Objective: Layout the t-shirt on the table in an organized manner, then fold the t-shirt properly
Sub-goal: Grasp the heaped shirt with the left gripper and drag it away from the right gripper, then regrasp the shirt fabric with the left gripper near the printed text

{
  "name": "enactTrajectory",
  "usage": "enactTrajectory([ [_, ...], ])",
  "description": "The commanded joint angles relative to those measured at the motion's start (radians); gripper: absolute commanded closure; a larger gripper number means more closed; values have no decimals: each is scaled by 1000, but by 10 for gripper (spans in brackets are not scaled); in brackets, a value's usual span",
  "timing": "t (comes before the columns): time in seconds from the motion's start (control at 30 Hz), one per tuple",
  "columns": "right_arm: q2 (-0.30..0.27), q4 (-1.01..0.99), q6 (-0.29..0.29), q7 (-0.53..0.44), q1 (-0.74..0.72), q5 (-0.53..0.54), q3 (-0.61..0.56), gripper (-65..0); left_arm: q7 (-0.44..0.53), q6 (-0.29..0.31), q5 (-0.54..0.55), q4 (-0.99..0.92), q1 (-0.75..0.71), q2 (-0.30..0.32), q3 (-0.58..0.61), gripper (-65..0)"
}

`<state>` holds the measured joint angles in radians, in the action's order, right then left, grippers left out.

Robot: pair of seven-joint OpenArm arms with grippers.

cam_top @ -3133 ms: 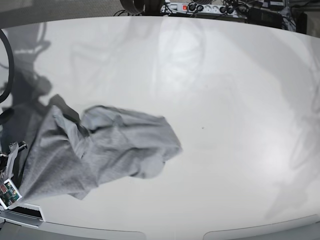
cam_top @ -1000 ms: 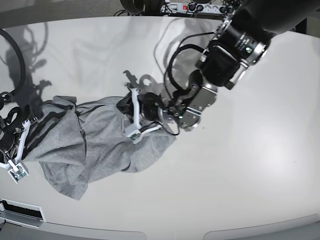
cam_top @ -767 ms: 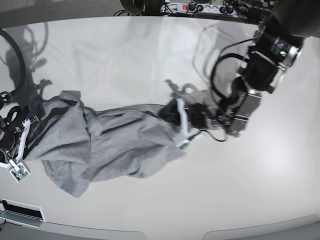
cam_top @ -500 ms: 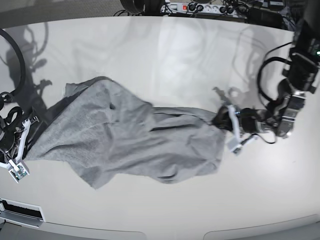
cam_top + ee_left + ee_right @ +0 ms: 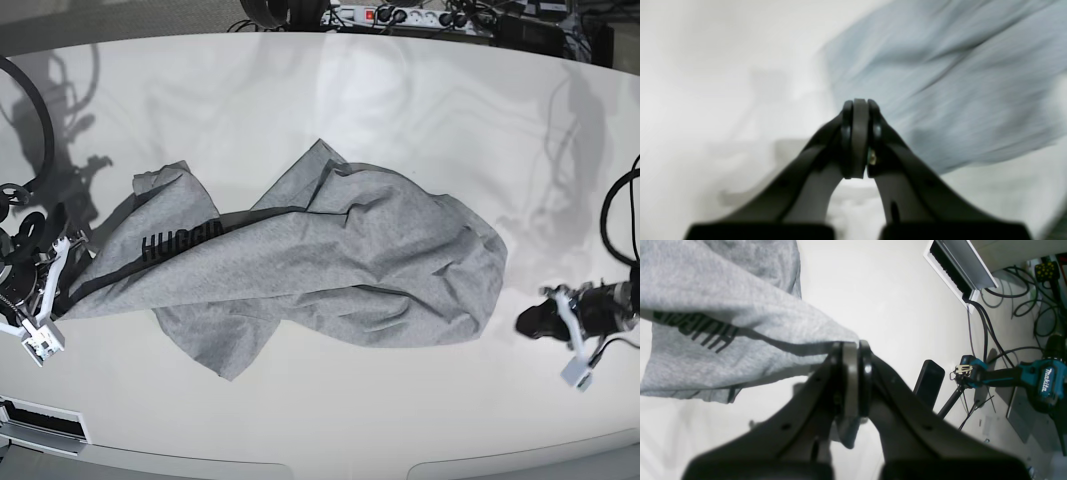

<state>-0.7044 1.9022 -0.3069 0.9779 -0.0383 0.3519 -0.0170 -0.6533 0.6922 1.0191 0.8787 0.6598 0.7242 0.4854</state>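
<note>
1. One heather-grey t-shirt [image 5: 330, 265] lies spread but wrinkled across the middle of the white table [image 5: 400, 110], with its black lettering [image 5: 180, 240] partly showing.
2. The right gripper [image 5: 851, 373] has its jaws pressed together, pinching a corner of the t-shirt at the table's edge.
3. The left gripper [image 5: 548, 318] is closed on nothing, just beside the shirt's far end.

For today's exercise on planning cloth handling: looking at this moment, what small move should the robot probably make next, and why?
Probably send the left gripper, shut and clear of the cloth, back to the t-shirt edge nearest it: the shirt lies crumpled, and the right gripper pins one corner.
</note>
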Motion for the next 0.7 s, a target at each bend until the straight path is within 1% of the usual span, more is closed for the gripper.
enactTrajectory([
  [0.0,-21,13,4,-16,-20,-5,12,0,-32,6,47,27,19,8,-9,0],
  [0.07,-21,13,3,-17,-20,12,12,0,-126,6,106,62,16,-33,-9,0],
  [0.1,-21,13,-7,-16,-20,20,12,0,-165,6,119,75,15,-61,-9,0],
  [0.17,-21,13,-19,-16,-20,27,12,0,-213,6,129,93,5,-127,-9,0],
  [0.33,-21,13,-18,-16,-20,26,12,0,-303,6,129,98,-15,-328,-9,0],
  [0.43,-21,13,-18,-16,-20,26,12,0,-385,6,131,101,-33,-441,-9,0],
  [0.5,-21,13,-18,-16,-20,25,12,0,-465,6,130,108,-50,-508,-8,0],
  [0.6,-22,13,-18,-17,-20,14,12,0,-593,6,89,136,-72,-590,-7,0],
  [0.63,-22,13,-18,-17,-20,14,12,0,-612,6,75,152,-80,-606,-1,0],
  [0.67,-22,13,-18,-17,-20,14,12,0,-611,6,61,169,-87,-612,14,0],
])
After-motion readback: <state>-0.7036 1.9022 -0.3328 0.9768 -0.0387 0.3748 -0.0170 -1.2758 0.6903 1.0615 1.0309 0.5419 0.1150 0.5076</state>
